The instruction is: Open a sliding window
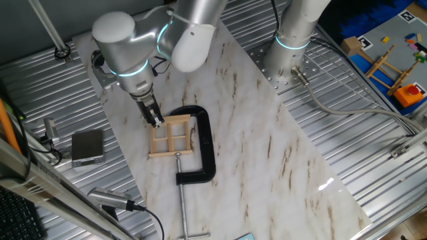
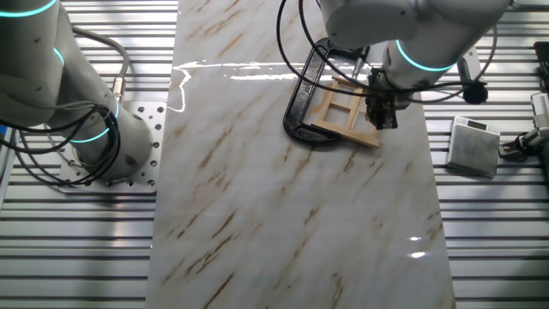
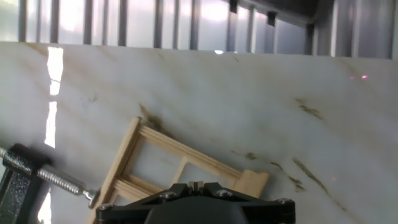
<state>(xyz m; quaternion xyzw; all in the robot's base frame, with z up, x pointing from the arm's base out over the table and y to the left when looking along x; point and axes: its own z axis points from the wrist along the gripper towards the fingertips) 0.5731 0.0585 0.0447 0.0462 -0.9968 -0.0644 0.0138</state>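
Hand view: my gripper [image 1: 156,121] sits at the sliding window [image 1: 171,136] corner, on marble table [image 1: 267,153], held by black C-clamp [image 1: 202,147]. Fingers are closed. Step: engaging sash; next I'd push it along the frame.

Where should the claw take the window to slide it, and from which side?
Probably the free frame rail at the window's edge farthest from the clamp, coming straight down from above. The window lies flat on the table, and the clamp holds the opposite side, so only that rail is clear. The claw is already at that edge.
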